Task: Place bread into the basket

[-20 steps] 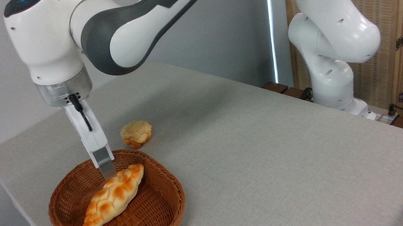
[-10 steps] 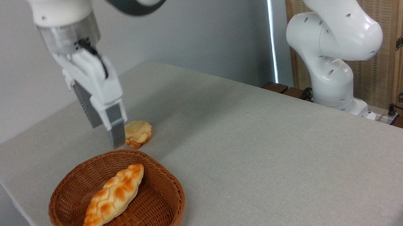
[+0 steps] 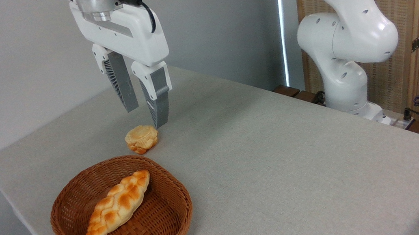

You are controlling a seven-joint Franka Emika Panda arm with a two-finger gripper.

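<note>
Inside the basket (image 3: 168, 230), you see the bread (image 3: 117, 205) lying slantwise on the woven floor, so the task looks done to me; above the table (image 3: 280, 156), the gripper (image 3: 146, 116) hangs empty with its fingers wide apart, holding nothing; it is high over the basket's right edge, not over the small bun (image 3: 141, 138), which sits just behind the basket and is not wanted; no writing or label can be read anywhere.

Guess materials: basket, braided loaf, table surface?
Basket: woven wicker or rattan, brown with a slight sheen; the weave pattern is plain. Braided loaf: glossy golden crust with browned ridges; real or a replica, can't tell. Table: seems covered in matte grey-beige fabric, with fine grain and no glare.
</note>
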